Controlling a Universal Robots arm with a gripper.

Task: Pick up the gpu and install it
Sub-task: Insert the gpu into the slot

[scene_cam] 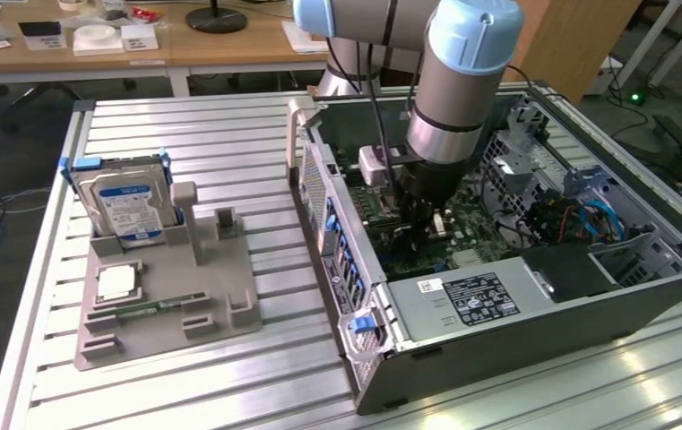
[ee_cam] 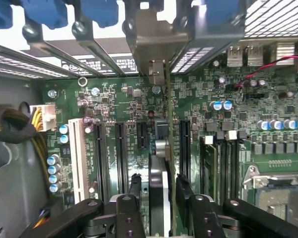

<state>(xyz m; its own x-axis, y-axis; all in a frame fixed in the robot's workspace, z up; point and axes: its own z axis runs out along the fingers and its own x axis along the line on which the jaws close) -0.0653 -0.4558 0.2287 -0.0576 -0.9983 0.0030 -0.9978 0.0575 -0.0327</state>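
We see the gripper (ee_cam: 159, 198) lowered inside the open computer case (scene_cam: 532, 305), fingers (ee_cam: 134, 191) part open on either side of the top edge of the gpu (ee_cam: 159, 163), which stands edge-on over the motherboard (ee_cam: 114, 99) slots with its silver bracket (ee_cam: 154, 44) toward the case's rear wall. We judge the card light, stiff and fragile; the bare board edge, clear of components, is the sensible hold. At about 9 o'clock of the case in the exterior view a blue-labelled hard drive (scene_cam: 132, 202) stands in a grey fixture (scene_cam: 161, 305); no label text is legible.

Gpu (ee_cam: 159, 163) edge-on, upright between claw (ee_cam: 158, 191) fingers, bracket against case slots, over motherboard.
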